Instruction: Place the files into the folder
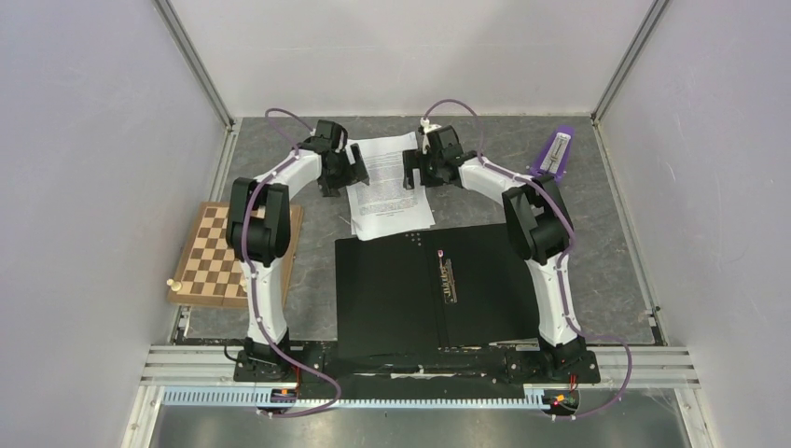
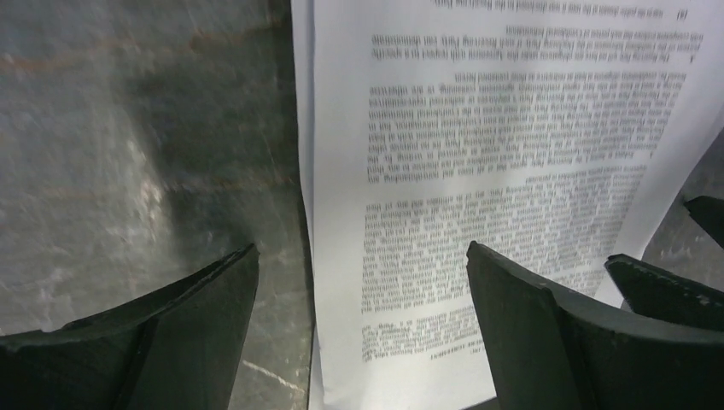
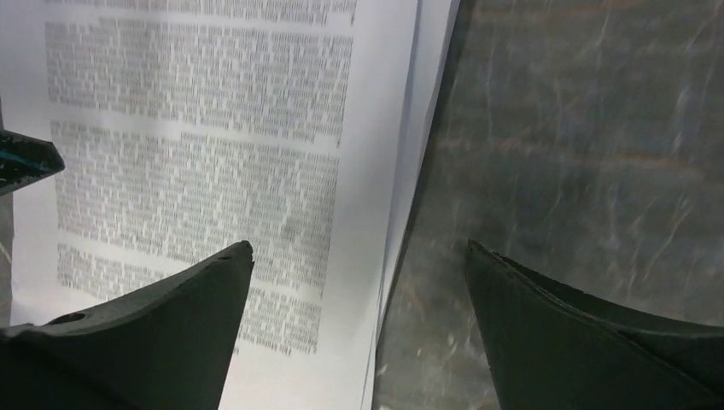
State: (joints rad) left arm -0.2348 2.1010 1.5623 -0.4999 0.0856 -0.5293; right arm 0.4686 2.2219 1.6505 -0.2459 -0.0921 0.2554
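The top view looks down from above and behind the arm bases (image 1: 266, 359) over the whole desk (image 1: 606, 271). Both wrist cameras sit close over opposite edges of apparently the same files (image 2: 512, 171).

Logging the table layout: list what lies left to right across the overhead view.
From the left: chessboard → left arm's fingers → paper sheets → right arm's fingers → purple object.
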